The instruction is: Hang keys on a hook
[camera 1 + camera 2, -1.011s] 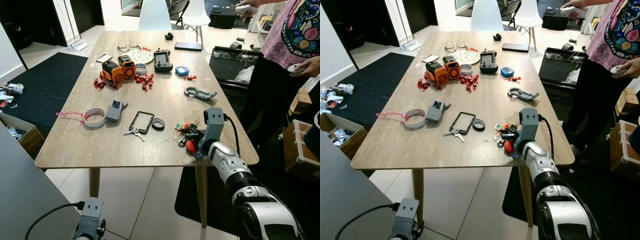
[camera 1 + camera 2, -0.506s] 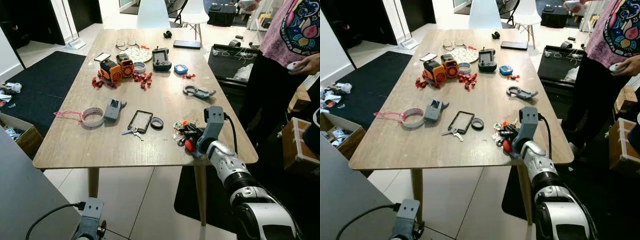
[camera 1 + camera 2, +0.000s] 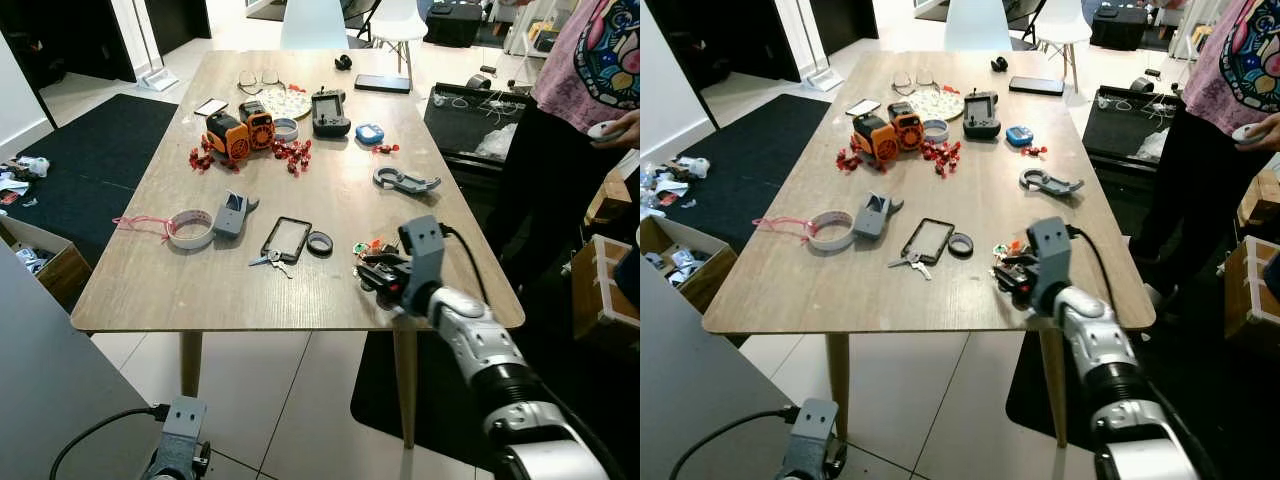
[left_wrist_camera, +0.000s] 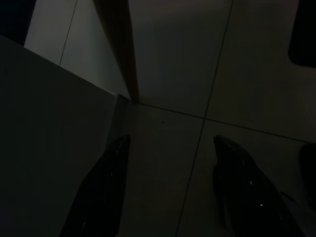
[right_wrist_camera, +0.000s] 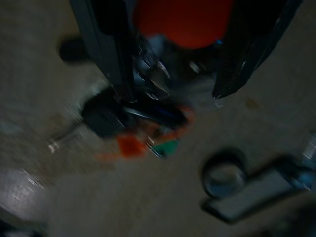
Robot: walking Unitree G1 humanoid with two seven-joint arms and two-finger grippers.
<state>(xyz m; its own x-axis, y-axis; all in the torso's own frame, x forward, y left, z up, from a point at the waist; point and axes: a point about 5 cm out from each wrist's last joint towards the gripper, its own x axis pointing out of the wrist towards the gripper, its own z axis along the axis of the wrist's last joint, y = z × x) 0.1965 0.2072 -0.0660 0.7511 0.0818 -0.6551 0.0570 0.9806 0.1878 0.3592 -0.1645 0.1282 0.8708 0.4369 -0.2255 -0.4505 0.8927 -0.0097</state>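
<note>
While the right gripper (image 3: 378, 280) pinches the multicoloured key bunch with red fob (image 5: 148, 123) at the near right edge of the wooden table (image 3: 200, 290), a loose key (left gripper (image 4: 168, 187) spread, idle) could slip free.

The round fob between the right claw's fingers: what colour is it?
Red-orange; the fob shows best in the right wrist view.
</note>
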